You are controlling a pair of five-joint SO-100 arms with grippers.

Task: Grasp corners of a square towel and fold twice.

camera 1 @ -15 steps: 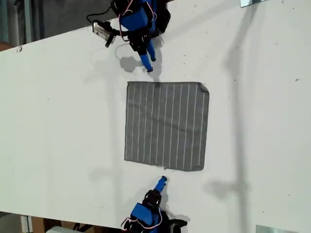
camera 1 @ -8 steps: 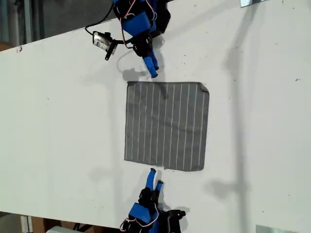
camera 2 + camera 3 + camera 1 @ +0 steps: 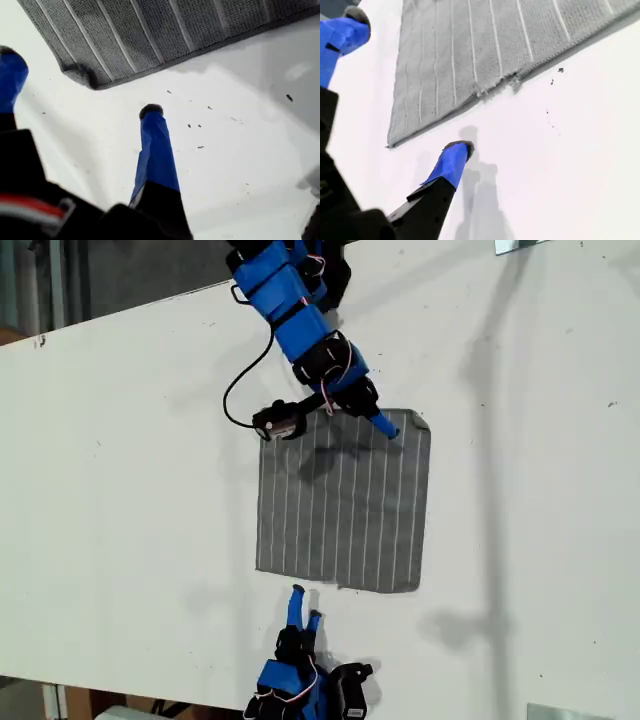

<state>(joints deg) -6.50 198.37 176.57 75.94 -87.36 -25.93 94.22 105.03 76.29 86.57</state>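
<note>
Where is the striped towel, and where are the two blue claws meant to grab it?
square towel (image 3: 345, 500), exterior view, middle of the cloth.
my first gripper (image 3: 386, 428), exterior view, between its fingertips, over the towel's far edge.
my second gripper (image 3: 305, 604), exterior view, between its open fingertips.

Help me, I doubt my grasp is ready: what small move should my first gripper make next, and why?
Probably ease my first gripper forward until the towel's corner sits between the jaws, then close. The jaws stand open over the table, with the corner just ahead of them and not yet held.
</note>
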